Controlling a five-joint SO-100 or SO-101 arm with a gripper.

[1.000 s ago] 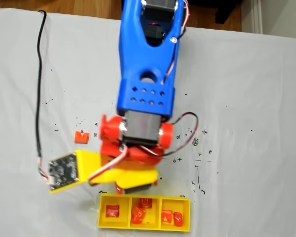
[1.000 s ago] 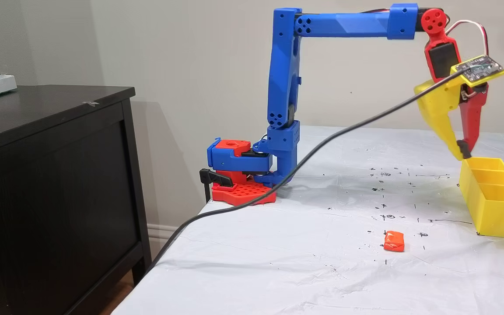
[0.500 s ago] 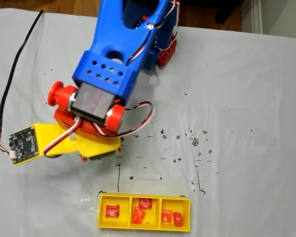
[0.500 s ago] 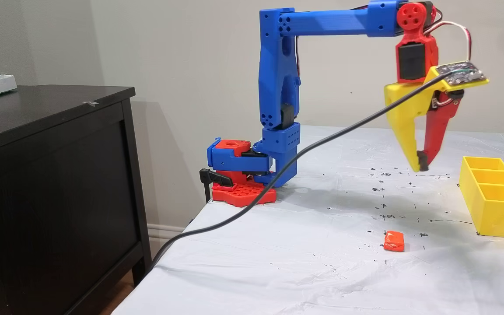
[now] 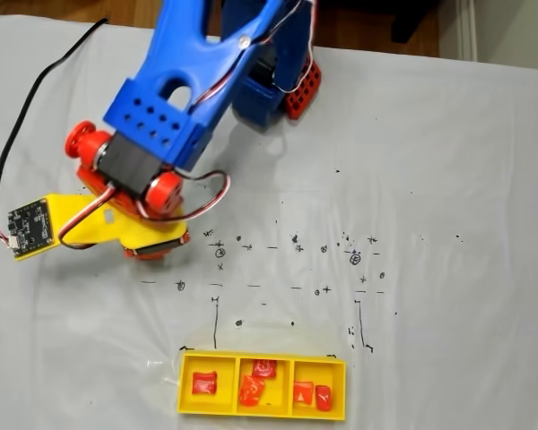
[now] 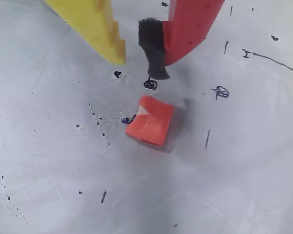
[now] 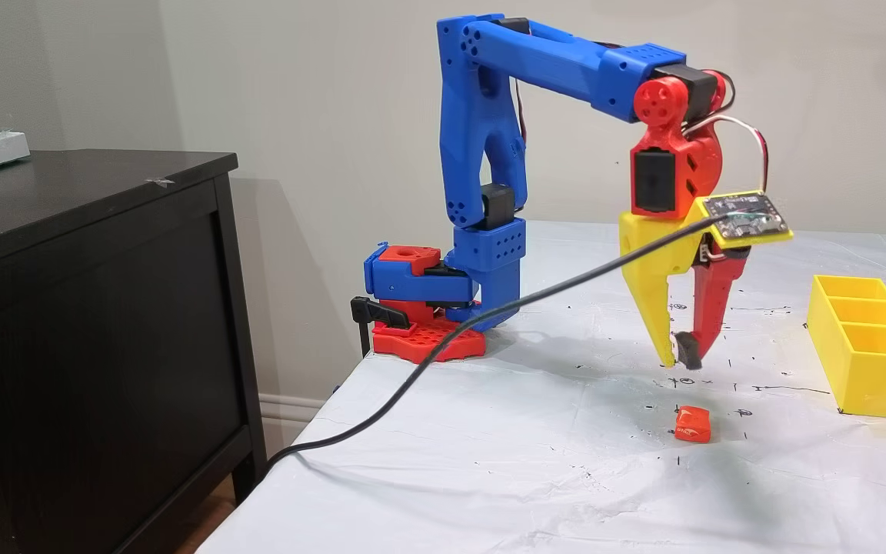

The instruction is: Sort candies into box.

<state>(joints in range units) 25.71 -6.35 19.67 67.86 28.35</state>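
One loose orange-red candy (image 6: 150, 121) lies on the white table cover, just below my fingertips in the wrist view. In a fixed view from the side the same candy (image 7: 692, 425) sits a little in front of and below my gripper (image 7: 679, 359), which hangs above the table without touching it. The gripper (image 6: 138, 66) has a yellow finger and a red finger with a black pad; only a thin slit separates their tips and nothing is held. The yellow box (image 5: 185, 387) holds several candies (image 5: 251, 390) across its three compartments. The box (image 7: 874, 369) stands ahead of the gripper and to its left.
The blue arm and its red base (image 7: 428, 338) stand at the table's back. A black cable (image 7: 489, 315) trails from the wrist camera board off the table edge. A dark cabinet (image 7: 89, 308) stands beside the table. Pen marks dot the cover.
The arm has swung away from the box toward the loose candy and come down. The gripper now hangs just above that candy. The candies in the box have not moved.
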